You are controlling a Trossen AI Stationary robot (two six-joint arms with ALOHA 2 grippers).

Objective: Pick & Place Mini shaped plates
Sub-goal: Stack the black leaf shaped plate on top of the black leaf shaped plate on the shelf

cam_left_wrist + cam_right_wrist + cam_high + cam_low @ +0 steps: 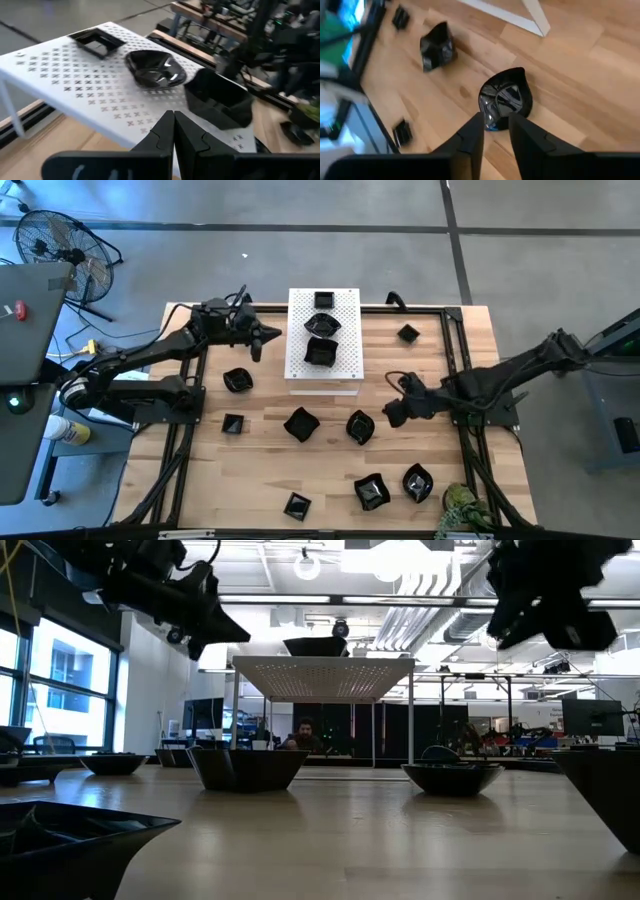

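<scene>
Several mini shaped plates, small glossy black dishes, lie scattered on the wooden table [270, 470]. Three more rest on the white perforated board [345, 370]: a square one [323, 300], a wavy one [155, 69] and a boxy one [220, 97]. My left gripper [262, 337] is shut and empty, hovering just off the board's left edge [173, 131]. My right gripper [392, 412] is open in the air above the table, right of a teardrop-shaped plate [360, 426]. In the right wrist view that plate [507, 102] lies just beyond the fingertips [496, 131].
Other plates lie at the left [237, 380], the middle [300, 423], the near edge [372, 492] and the far right [407, 333]. A black frame rail [458, 370] runs along the table's right side. A green plant [462, 508] sits at the near right corner.
</scene>
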